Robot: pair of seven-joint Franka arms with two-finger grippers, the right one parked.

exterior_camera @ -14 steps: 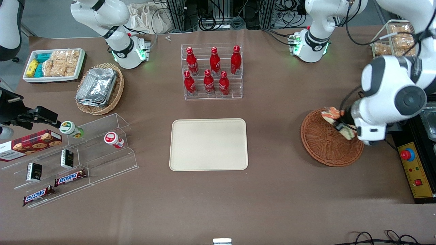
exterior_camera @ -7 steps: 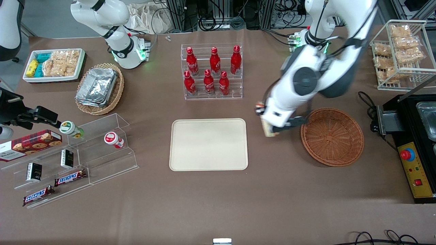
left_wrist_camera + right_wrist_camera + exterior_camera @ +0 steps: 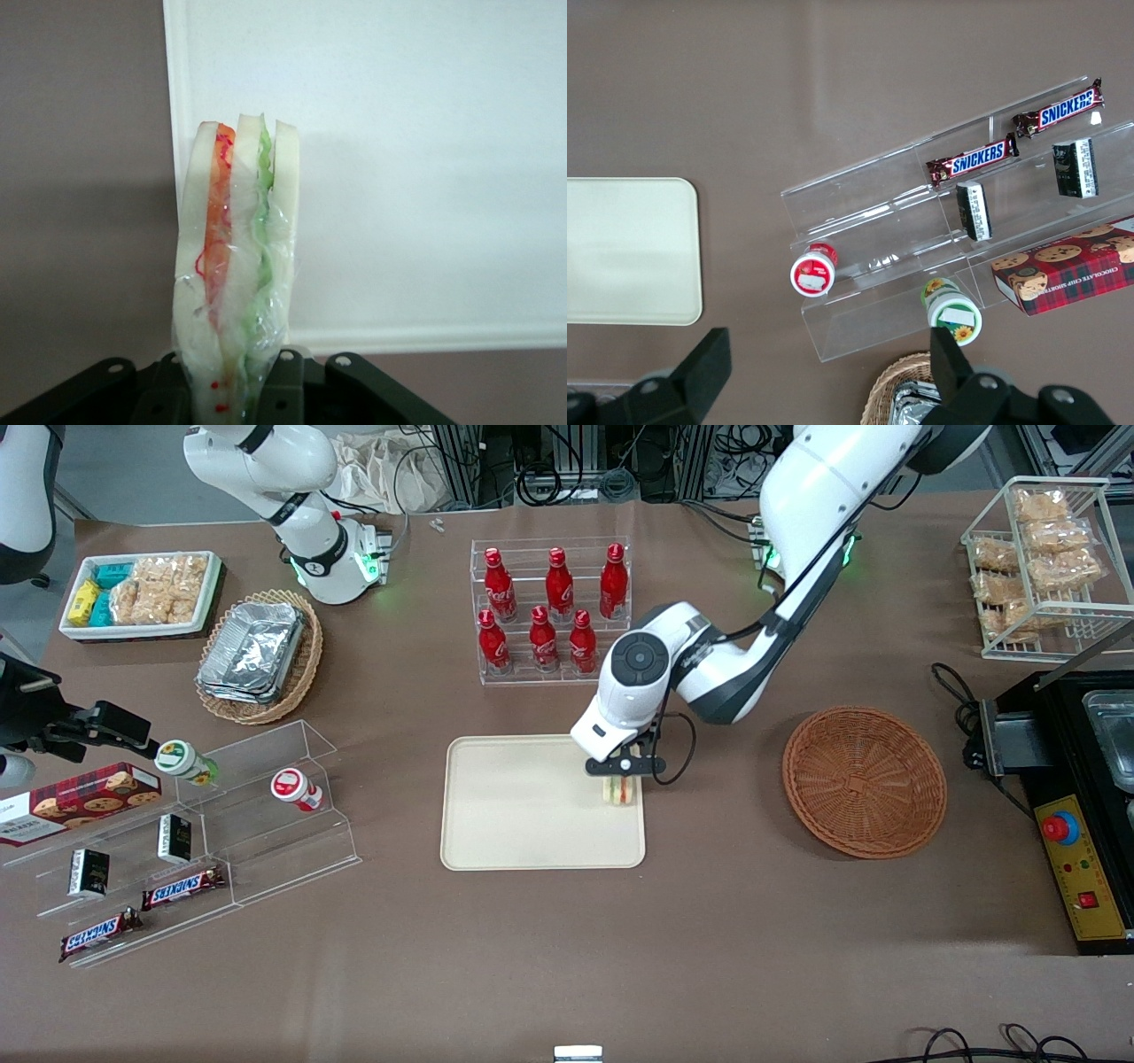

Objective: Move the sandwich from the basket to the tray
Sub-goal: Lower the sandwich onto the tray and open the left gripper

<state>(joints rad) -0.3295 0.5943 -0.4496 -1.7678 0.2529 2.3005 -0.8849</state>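
My left gripper (image 3: 620,769) is shut on the sandwich (image 3: 621,790), a plastic-wrapped wedge of pale bread with orange, red and green layers. It holds the sandwich over the edge of the cream tray (image 3: 523,815) that is nearest the basket. Whether the sandwich touches the tray, I cannot tell. In the left wrist view the sandwich (image 3: 235,266) stands on edge between the black fingers (image 3: 292,385), with the tray (image 3: 416,159) and its rim beneath it. The round reddish-brown wicker basket (image 3: 864,781) sits beside the tray toward the working arm's end, with nothing in it.
A clear rack of red bottles (image 3: 554,611) stands just farther from the camera than the tray. Toward the parked arm's end are a clear stepped shelf with snacks (image 3: 177,841), a tan basket of foil containers (image 3: 257,654) and a white snack bin (image 3: 142,593). A wire rack (image 3: 1045,567) stands toward the working arm's end.
My gripper has carried the sandwich out of the basket and across the table to the tray's nearest edge, then lowered over it. The basket is left bare.
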